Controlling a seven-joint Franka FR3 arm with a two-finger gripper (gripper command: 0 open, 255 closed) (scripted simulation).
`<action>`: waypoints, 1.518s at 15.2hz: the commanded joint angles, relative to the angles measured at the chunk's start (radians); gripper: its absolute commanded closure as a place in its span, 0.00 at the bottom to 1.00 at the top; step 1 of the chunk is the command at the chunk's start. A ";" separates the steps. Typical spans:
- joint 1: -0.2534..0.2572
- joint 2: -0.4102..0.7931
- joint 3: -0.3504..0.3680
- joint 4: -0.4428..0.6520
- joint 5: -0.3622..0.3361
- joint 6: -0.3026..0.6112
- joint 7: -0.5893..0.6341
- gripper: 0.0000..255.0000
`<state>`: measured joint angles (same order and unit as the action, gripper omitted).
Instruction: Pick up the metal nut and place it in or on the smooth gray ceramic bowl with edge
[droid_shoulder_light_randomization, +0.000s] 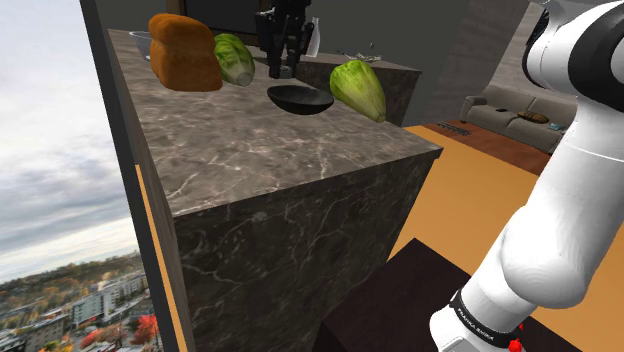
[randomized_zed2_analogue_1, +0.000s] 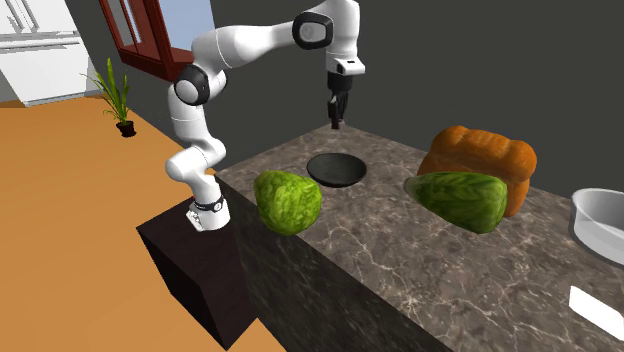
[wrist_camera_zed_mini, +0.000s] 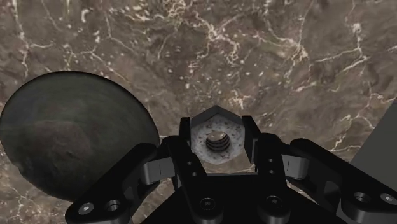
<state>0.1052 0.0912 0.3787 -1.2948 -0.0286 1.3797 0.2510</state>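
A grey hexagonal metal nut (wrist_camera_zed_mini: 217, 136) with a threaded hole sits clasped between my two black fingers (wrist_camera_zed_mini: 186, 141); my gripper (wrist_camera_zed_mini: 217, 147) is shut on it. The dark, smooth bowl (wrist_camera_zed_mini: 70, 135) rests on the marble counter, off to one side of the gripper and lower down. In the shoulder view my gripper (droid_shoulder_light_randomization: 281, 66) hangs above the counter just behind the bowl (droid_shoulder_light_randomization: 300, 98). The second exterior view puts the gripper (randomized_zed2_analogue_1: 335, 122) above and slightly beyond the bowl (randomized_zed2_analogue_1: 336, 170).
Two green lettuce heads (randomized_zed2_analogue_1: 288, 201) (randomized_zed2_analogue_1: 458, 198) flank the bowl, with a brown bread loaf (randomized_zed2_analogue_1: 482, 158) behind one. A pale grey bowl (randomized_zed2_analogue_1: 601, 224) stands at the counter's far end. The counter's edge (droid_shoulder_light_randomization: 300, 180) drops to the orange floor.
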 joint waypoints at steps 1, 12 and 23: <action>-0.011 0.011 -0.009 0.027 -0.003 -0.017 -0.021 1.00; -0.137 0.140 -0.106 0.198 -0.030 -0.061 -0.257 1.00; -0.160 0.047 -0.113 -0.086 -0.002 0.132 -0.270 1.00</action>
<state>-0.0539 0.1467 0.2662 -1.3550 -0.0333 1.4946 -0.0189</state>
